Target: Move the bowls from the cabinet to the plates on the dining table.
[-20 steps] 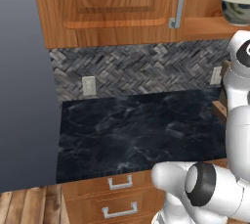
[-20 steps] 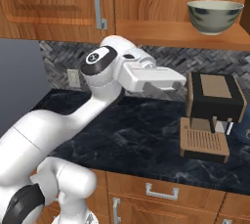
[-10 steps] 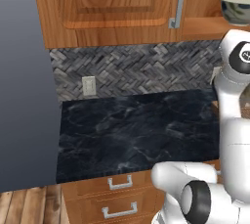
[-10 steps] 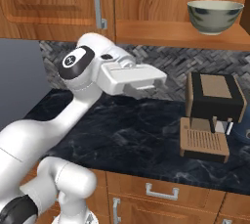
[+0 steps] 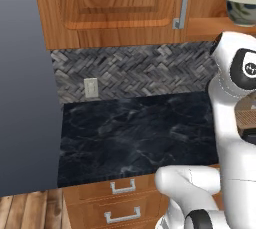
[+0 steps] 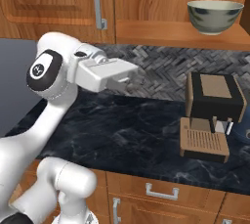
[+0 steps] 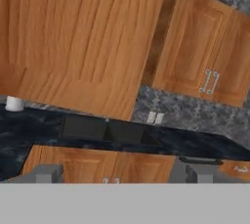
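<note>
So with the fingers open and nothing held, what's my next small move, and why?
Probably swing the hand right and up toward the bowl on the open cabinet shelf. The gripper sits open, empty, well left of and below the bowl.

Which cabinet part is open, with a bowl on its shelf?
The right-hand part of the cabinet: its bare shelf carries the bowl; the left part's door, with bar handle, is closed.

Both base views share the counter [image 5: 135, 133], hand view faces cabinets [image 7: 83, 37]
</note>
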You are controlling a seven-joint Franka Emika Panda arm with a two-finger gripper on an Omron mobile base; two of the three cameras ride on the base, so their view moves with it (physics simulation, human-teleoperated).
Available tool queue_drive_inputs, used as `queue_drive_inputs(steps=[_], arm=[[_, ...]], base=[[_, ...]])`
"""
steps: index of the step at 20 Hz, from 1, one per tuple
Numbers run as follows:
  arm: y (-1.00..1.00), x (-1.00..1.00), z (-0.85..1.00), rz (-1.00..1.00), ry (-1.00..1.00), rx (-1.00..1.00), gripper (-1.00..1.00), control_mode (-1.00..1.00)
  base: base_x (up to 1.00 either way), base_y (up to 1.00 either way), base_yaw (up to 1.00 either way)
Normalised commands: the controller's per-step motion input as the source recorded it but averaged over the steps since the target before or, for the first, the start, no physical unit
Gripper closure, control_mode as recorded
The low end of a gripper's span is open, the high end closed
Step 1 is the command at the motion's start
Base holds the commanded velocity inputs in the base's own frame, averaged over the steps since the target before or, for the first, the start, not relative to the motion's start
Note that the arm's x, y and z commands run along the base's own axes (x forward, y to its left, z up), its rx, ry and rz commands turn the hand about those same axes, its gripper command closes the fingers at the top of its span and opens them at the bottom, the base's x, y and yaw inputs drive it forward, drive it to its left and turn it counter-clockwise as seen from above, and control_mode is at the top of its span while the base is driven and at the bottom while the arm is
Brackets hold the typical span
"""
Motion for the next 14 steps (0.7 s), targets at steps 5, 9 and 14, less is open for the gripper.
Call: queue_drive_inputs(steps=[5, 9, 14], arm=[[0.29, 0.0, 0.04, 0.41, 0.0, 0.0, -1.0, -1.0], [0.28, 0.0, 0.11, 0.44, 0.0, 0.0, -1.0, -1.0], [0.26, 0.0, 0.15, 0.44, 0.0, 0.0, -1.0, -1.0]], base=[[0.0, 0.0, 0.0], [0.0, 0.0, 0.0], [0.0, 0.0, 0.0]])
